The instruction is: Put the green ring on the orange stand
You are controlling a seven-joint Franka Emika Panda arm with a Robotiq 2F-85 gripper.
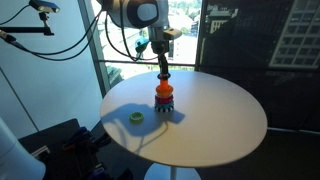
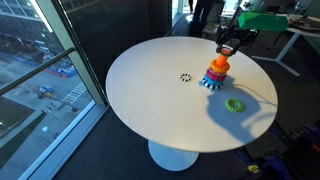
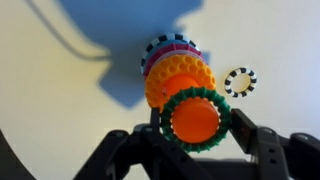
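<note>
The orange stand [image 1: 164, 97] stands on the round white table [image 1: 225, 115], with several coloured rings stacked round it, in both exterior views [image 2: 216, 72]. In the wrist view its orange top [image 3: 195, 116] shows inside a dark green toothed ring [image 3: 193, 146]. My gripper [image 3: 196, 128] is right above the stand, its two fingers against the ring's left and right sides. It also shows in both exterior views [image 1: 163, 72] [image 2: 226, 47]. A light green ring [image 1: 136, 117] lies flat on the table beside the stand, also in an exterior view [image 2: 234, 104].
A small black-and-white ring [image 2: 185, 77] lies on the table near the stand, also in the wrist view [image 3: 239, 82]. Windows and cables are behind the table. The table edge is close to the light green ring.
</note>
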